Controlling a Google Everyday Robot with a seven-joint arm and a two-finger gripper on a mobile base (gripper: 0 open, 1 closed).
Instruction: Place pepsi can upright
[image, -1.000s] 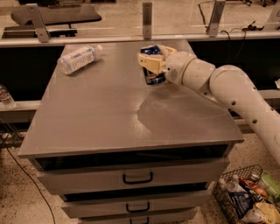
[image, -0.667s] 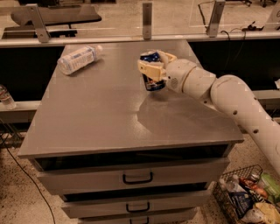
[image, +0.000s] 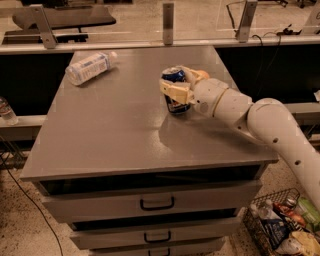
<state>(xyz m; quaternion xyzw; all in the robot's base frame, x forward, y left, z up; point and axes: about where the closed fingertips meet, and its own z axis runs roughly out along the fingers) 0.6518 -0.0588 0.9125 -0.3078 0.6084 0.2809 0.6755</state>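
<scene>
Nearest the camera, a stack of drawers (image: 100, 206) is noted below the grey tabletop (image: 115, 127), with a wire basket (image: 254, 226) of packaged goods on the floor at lower right. On the right-centre of the tabletop, the pepsi can (image: 175, 106) is found being released by the gripper (image: 176, 86), its fingers opening away from the can's sides. The can's long axis is held close to vertical, silver top end upward. The base is at the surface, but contact cannot be confirmed. The white arm (image: 270, 120) is seen entering from the right. Just behind the can, one of the gripper's fingers is partly hidden. Farther back on the left, a water bottle (image: 89, 68) is recorded lying on its side.
</scene>
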